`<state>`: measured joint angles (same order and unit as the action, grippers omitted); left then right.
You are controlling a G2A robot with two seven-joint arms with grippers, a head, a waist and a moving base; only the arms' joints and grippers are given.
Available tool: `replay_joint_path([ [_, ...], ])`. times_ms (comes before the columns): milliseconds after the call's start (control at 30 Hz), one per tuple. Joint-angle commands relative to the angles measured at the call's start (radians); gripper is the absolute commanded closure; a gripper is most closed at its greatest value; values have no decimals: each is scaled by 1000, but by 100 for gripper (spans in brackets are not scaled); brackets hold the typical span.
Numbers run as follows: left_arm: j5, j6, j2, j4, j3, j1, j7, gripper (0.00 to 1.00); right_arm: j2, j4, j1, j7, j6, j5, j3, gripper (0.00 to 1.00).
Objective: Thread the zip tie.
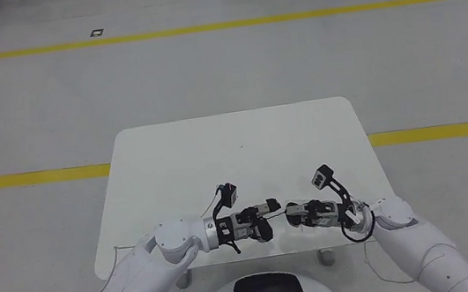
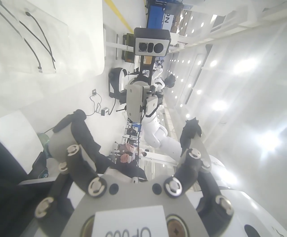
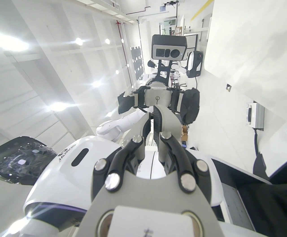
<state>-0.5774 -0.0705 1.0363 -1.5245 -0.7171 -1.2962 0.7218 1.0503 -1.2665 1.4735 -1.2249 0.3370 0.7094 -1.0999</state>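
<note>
We look steeply down on the white table (image 1: 234,146) from above. Our wrist cameras sit close behind the left gripper (image 2: 133,120) and right gripper (image 3: 152,112), facing each other over the table's near edge, each showing the other's.

A white rounded-rectangular table (image 1: 233,142) stands on a pale floor. Over the table's near edge, the left gripper (image 1: 271,206) and the right gripper (image 1: 291,212) point at each other, tips close together. One yellow floor stripe (image 1: 34,178) runs out from both sides of the table; a second yellow stripe (image 1: 218,26) lies well beyond the table's far edge.
</note>
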Motion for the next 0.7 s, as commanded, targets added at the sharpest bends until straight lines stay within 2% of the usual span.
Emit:
replay_joint_path([
  [0,-1,-1,1,2,0,1,3,0,1,1,-1,0,0,-1,1,100],
  [467,0,-5,2,4,-1,1,15,0,3,4,-1,-1,0,-5,-1,100],
  [500,0,-5,2,4,-1,1,16,5,3,5,-1,0,0,-5,-1,100],
  [633,2,-5,3,3,0,1,19,49,3,5,0,-1,-1,-7,-2,100],
  [667,3,-4,3,3,0,2,20,51,3,6,0,-1,-3,-8,-1,100],
])
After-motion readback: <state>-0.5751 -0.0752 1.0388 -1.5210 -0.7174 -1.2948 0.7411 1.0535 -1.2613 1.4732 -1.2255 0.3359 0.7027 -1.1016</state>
